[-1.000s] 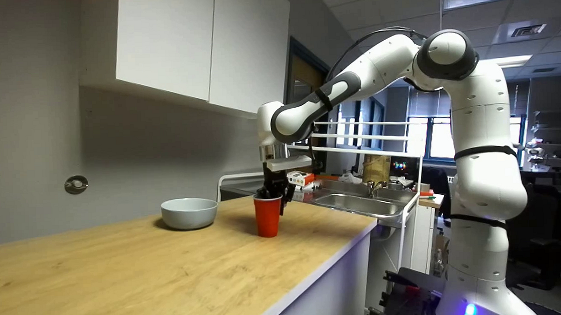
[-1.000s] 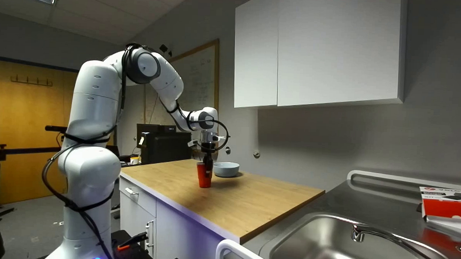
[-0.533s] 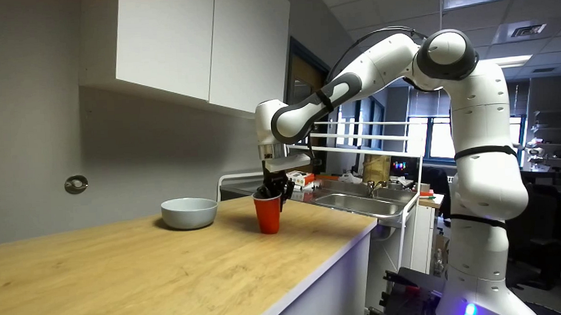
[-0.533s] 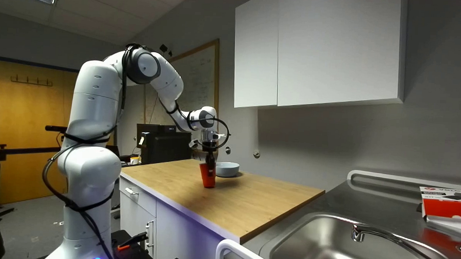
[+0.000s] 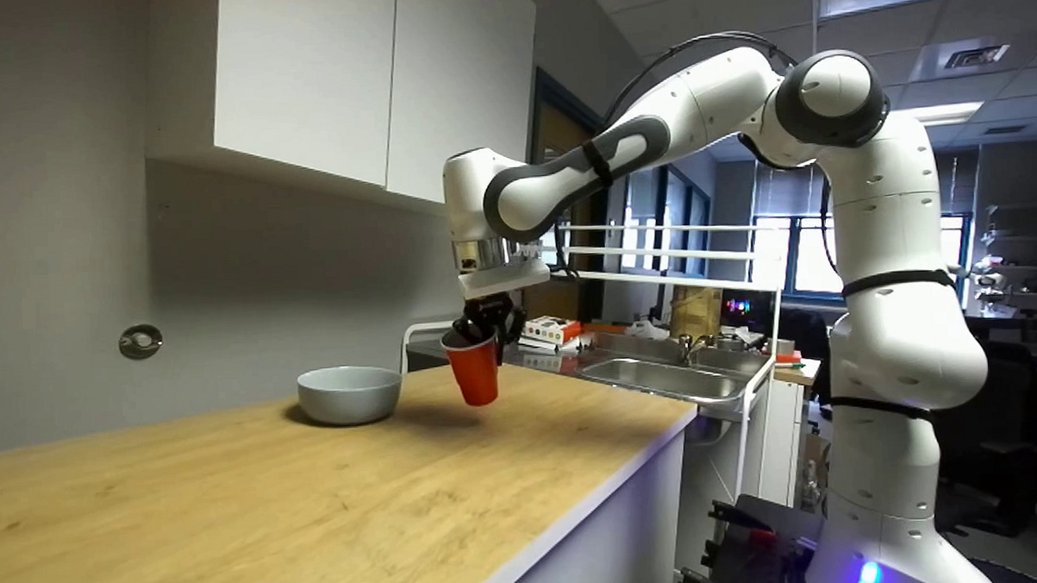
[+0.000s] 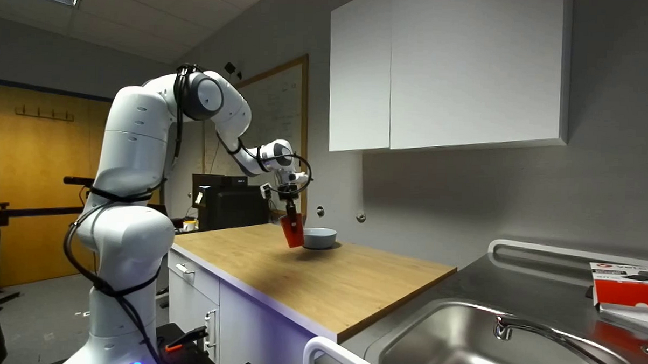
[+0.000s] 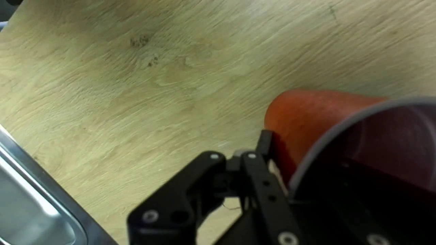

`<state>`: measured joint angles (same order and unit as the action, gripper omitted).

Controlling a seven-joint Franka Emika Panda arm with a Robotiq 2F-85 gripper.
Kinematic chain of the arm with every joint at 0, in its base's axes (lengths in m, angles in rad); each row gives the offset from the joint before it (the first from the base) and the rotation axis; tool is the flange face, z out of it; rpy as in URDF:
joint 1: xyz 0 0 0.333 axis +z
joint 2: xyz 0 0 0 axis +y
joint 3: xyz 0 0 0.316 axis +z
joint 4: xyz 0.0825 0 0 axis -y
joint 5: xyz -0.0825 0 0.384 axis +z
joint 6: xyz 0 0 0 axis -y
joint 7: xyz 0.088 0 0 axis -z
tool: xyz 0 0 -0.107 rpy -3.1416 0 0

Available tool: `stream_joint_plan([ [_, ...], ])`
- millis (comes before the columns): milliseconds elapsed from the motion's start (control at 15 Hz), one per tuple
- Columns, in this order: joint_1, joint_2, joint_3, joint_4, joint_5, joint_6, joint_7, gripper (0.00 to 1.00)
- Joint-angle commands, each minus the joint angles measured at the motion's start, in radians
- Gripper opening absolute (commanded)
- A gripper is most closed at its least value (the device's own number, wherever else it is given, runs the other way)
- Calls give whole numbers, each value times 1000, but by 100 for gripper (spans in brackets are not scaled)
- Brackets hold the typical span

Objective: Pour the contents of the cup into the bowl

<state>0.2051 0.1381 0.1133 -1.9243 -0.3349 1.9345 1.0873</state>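
The red cup (image 5: 477, 375) is in the air above the wooden counter, tilted, with its rim leaning toward the bowl's side. It also shows in an exterior view (image 6: 293, 234) and in the wrist view (image 7: 306, 115). My gripper (image 5: 488, 331) is shut on the cup's wall, one finger inside the cup and one outside, as the wrist view (image 7: 289, 160) shows. The light grey bowl (image 5: 350, 397) stands upright on the counter beside the cup, a short gap away; it also shows in an exterior view (image 6: 319, 239). The cup's contents are not visible.
The wooden counter (image 5: 319, 497) ends at a front edge on the robot's side. White wall cabinets (image 5: 304, 83) hang above it. A metal sink (image 6: 458, 337) adjoins the counter, with a red and white box (image 6: 627, 287) behind it. A white rail frame (image 5: 682, 277) stands near the sink.
The cup stood upright on the counter one second ago. It has since tilted, risen off the counter and moved toward the bowl with my gripper. The bowl has not moved.
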Motion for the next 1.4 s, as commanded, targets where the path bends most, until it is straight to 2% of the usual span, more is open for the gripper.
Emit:
stream_joint_plan([
  [0,34,69,7,149,-61,-101,88,5],
  [267,64,160,-6,296,-140,-197,153,5],
  [667,104,354,-35,596,-155,-338,160,4],
  [1067,195,552,-97,876,-203,-477,148,4],
  [1333,277,676,-154,1048,-299,-587,134,4],
])
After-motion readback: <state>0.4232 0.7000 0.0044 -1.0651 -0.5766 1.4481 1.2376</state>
